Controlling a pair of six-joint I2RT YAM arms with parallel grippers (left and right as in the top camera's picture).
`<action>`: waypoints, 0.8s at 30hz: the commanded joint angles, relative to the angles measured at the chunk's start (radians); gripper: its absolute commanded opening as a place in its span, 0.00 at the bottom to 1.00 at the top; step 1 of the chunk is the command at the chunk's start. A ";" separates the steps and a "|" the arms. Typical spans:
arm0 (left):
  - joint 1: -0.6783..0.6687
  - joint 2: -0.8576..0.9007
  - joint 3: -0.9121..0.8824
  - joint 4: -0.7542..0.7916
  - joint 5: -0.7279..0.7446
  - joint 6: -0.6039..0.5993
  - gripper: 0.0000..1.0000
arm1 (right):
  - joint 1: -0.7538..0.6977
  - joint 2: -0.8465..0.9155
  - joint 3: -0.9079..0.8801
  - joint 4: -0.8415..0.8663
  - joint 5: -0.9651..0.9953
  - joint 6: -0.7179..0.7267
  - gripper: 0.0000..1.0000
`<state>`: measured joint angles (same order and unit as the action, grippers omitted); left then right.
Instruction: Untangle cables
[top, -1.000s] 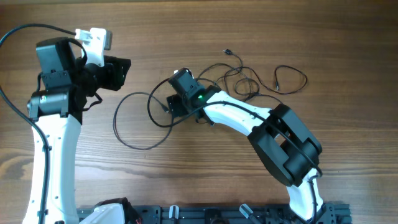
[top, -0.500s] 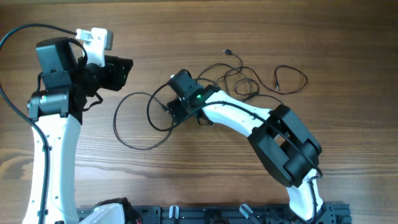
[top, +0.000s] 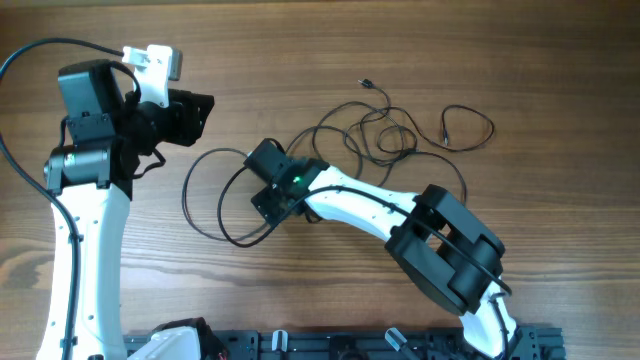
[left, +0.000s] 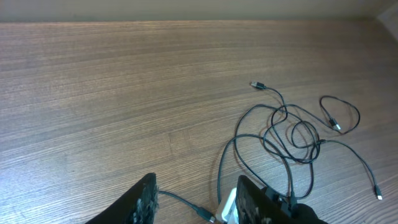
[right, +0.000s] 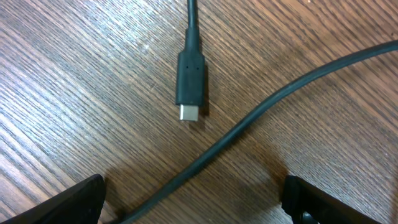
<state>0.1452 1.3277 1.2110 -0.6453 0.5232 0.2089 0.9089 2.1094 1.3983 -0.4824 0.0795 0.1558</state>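
The cables are thin black wires, tangled right of centre, with one long strand looping out to the left. My right gripper hangs low over that loop near the table's middle. In the right wrist view its jaws stand wide open, and a strand runs diagonally between them on the wood, untouched. A black plug with a silver tip lies just beyond. My left gripper is raised at the left, open and holding nothing. Far ahead of it the tangle shows on the table.
The table is bare brown wood. The white and black right arm stretches across the middle from the front right. A dark rail runs along the front edge. A loose plug end lies at the back.
My right gripper has moved left and toward the front, onto the left loop, and its jaws have widened. The left arm has not moved.
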 joint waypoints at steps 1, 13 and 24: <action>0.003 -0.017 0.014 -0.003 0.023 0.019 0.42 | -0.006 0.051 -0.011 -0.037 0.027 0.014 0.93; 0.003 -0.045 0.014 -0.007 0.023 0.019 0.43 | -0.024 0.051 -0.011 -0.064 0.079 0.053 0.51; 0.003 -0.059 0.014 -0.011 0.023 0.019 0.43 | -0.114 0.051 -0.011 -0.055 0.079 0.064 0.04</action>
<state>0.1452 1.2877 1.2110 -0.6540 0.5259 0.2085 0.8398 2.1094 1.4094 -0.5251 0.1101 0.2146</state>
